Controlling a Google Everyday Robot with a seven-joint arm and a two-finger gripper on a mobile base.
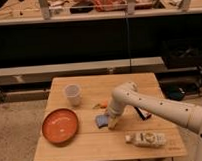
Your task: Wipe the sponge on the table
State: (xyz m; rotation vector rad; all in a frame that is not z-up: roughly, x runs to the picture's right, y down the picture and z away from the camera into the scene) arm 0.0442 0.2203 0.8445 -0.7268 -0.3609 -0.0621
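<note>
A small blue sponge (101, 120) lies near the middle of the light wooden table (92, 145), just right of the orange plate. My white arm reaches in from the right and bends down to it. The gripper (111, 122) stands at the sponge's right edge, down at the table top, shut on the sponge. The gripper body hides the sponge's right part.
An orange plate (60, 126) sits at the front left and a white cup (72, 94) behind it. A white bottle (146, 139) lies on its side at the front right. A small orange and green item (101, 103) rests behind the sponge. A dark object (141, 112) lies under my arm. A long grey bench (69, 71) runs behind the table.
</note>
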